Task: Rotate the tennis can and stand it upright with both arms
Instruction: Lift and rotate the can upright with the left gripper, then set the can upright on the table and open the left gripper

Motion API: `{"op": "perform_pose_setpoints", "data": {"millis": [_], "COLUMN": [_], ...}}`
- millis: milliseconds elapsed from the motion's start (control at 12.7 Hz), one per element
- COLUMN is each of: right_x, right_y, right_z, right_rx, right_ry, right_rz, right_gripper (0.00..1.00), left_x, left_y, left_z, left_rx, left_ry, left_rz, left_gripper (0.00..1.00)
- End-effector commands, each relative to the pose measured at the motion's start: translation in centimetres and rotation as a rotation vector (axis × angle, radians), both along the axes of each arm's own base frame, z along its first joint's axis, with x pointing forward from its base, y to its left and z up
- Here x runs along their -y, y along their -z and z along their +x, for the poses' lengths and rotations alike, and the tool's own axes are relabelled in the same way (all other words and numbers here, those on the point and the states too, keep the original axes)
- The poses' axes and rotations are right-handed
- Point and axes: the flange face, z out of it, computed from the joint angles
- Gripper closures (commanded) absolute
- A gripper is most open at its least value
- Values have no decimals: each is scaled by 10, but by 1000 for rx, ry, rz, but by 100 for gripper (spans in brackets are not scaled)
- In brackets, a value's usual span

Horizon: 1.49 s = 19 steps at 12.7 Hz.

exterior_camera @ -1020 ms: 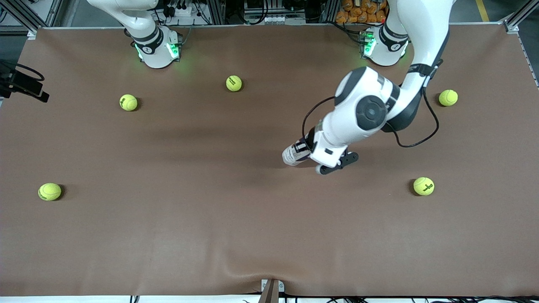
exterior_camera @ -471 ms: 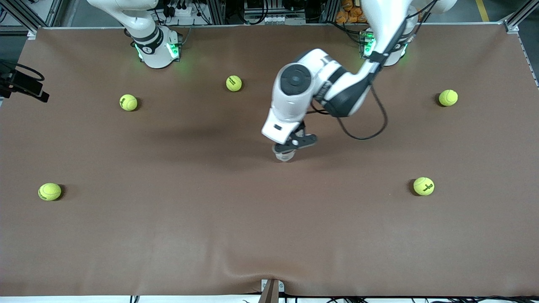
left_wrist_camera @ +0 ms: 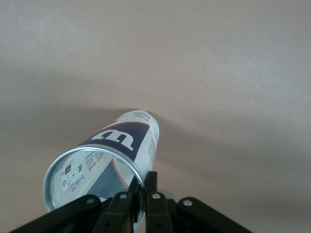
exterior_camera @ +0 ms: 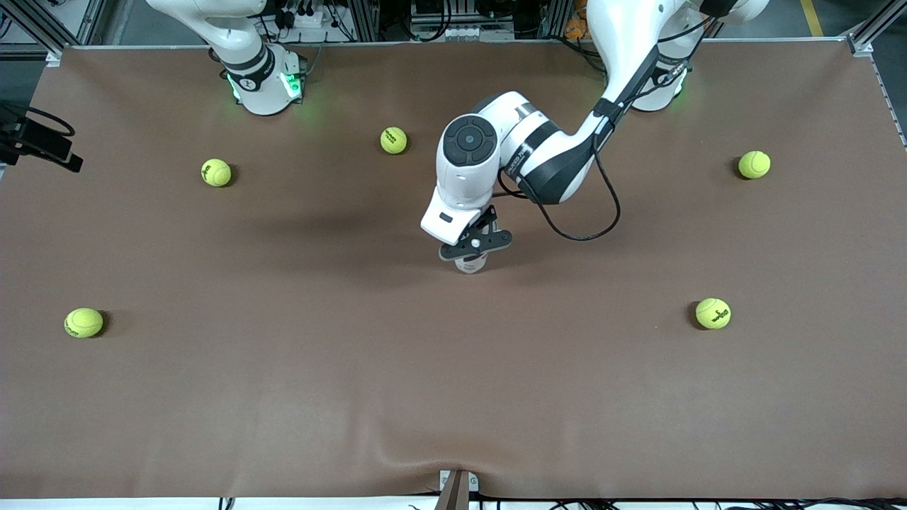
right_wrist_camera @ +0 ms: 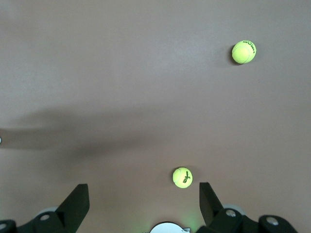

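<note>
The tennis can [exterior_camera: 470, 265] is at the middle of the table, nearly upright under my left gripper [exterior_camera: 473, 244], and mostly hidden by it in the front view. In the left wrist view the can [left_wrist_camera: 121, 141] shows its white and navy label with the big "W" and its silvery rim. My left gripper [left_wrist_camera: 142, 194] is shut on that rim, one finger inside the can's wall and one outside. My right gripper [right_wrist_camera: 143, 208] is open and empty, high over the table near its own base. It is partly in the front view, at the far left edge.
Several yellow-green tennis balls lie scattered on the brown table: two near the right arm's base [exterior_camera: 394, 140] [exterior_camera: 216, 172], one at that end nearer the camera [exterior_camera: 83, 322], two at the left arm's end [exterior_camera: 754, 164] [exterior_camera: 713, 313]. The right wrist view shows two balls [right_wrist_camera: 182, 177] [right_wrist_camera: 244, 52].
My left arm swung toward the right arm's end and turned its wrist over the can. The can went from strongly tilted to nearly upright. The balls have not moved.
</note>
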Motion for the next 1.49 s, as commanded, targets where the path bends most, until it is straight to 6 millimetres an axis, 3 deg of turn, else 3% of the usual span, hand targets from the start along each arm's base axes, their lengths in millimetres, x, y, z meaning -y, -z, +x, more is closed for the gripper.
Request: {"op": "perform_pose_setpoints", "data": {"millis": [0, 78, 235, 471, 863, 1099, 1334, 1413], "right_x": [2, 2, 3, 3, 2, 2, 3, 3], "right_y": [-5, -5, -5, -5, -5, -5, -5, -5], "right_z": [-1, -1, -1, -1, -1, -1, -1, -1], "right_rx": [0, 0, 0, 0, -2, -2, -1, -2], "right_ry": [4, 4, 6, 6, 4, 4, 6, 6], "right_rz": [-6, -6, -6, -6, -6, -6, -4, -6], "right_gripper": [0, 0, 0, 0, 0, 0, 0, 0], "left_x": [3, 3, 3, -2, -24, -77, -164, -193], "left_y": [9, 8, 1, -27, -100, -158, -215, -223], "left_z": [4, 4, 3, 0, -8, 11, 43, 57], "left_rx": [12, 13, 21, 26, 52, 76, 122, 132], "left_ry": [6, 6, 4, 3, -1, -64, -133, -182], "left_rz": [31, 31, 25, 29, 26, 29, 17, 18], "left_gripper": [21, 0, 0, 0, 0, 0, 0, 0]}}
